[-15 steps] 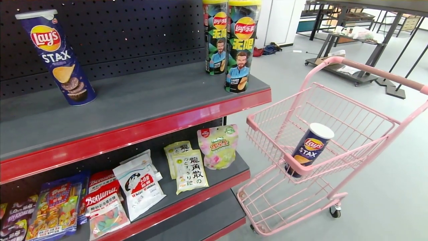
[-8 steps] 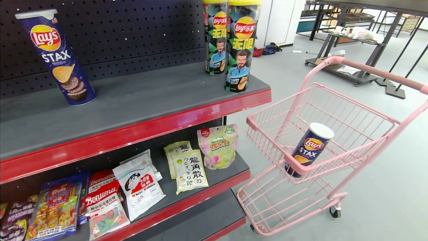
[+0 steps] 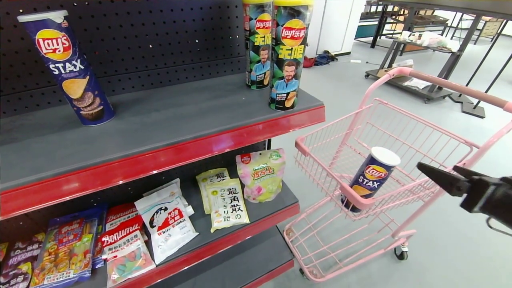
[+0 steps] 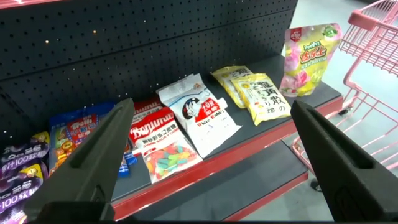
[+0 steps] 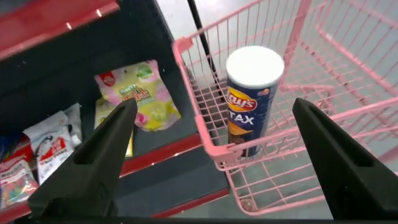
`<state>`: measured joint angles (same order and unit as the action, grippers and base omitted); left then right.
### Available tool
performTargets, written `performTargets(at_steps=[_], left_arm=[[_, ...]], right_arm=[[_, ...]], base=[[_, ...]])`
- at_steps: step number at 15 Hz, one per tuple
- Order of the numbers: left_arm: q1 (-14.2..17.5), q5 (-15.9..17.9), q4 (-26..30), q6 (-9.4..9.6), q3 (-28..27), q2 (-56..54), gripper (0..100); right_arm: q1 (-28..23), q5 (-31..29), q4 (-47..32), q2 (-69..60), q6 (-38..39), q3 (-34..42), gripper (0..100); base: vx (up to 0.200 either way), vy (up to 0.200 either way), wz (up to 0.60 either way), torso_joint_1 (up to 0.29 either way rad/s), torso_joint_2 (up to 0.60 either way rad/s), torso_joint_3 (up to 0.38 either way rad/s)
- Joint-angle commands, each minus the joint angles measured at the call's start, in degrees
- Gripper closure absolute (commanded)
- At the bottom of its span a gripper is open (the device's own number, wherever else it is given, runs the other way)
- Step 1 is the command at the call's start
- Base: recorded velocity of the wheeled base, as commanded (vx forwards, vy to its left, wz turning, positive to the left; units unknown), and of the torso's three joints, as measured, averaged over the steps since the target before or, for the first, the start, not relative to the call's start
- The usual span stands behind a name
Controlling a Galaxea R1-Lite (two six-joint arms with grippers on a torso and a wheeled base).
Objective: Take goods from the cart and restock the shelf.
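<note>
Grey floor runs beside a red-edged shelf. The blue chips can stands in the pink cart, close to its front corner. The right tool hangs near the cart's side, spread wide and empty. The left tool, wide open and empty, faces snack bags on the lower shelf.
</note>
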<state>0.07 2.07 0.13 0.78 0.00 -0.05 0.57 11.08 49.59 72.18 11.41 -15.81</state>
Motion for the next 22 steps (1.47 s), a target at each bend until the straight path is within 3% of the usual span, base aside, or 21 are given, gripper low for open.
performTargets(at_steps=[1, 5, 22], left_arm=[[0.0, 0.0, 0.0, 0.10, 0.0, 0.0, 0], [0.0, 0.0, 0.0, 0.10, 0.0, 0.0, 0], [0.0, 0.0, 0.0, 0.27, 0.0, 0.0, 0]], right_arm=[[-5.7, 5.5, 14.1, 27.0, -1.0, 0.5, 0], [-5.8, 7.9, 19.1, 33.8, -2.4, -0.4, 0], [-3.7, 8.6, 19.1, 47.2, -3.9, -19.5, 0]], base=[[0.000, 0.000, 0.00, 0.000, 0.00, 0.000], [0.000, 0.000, 0.00, 0.000, 0.00, 0.000], [0.000, 0.000, 0.00, 0.000, 0.00, 0.000]])
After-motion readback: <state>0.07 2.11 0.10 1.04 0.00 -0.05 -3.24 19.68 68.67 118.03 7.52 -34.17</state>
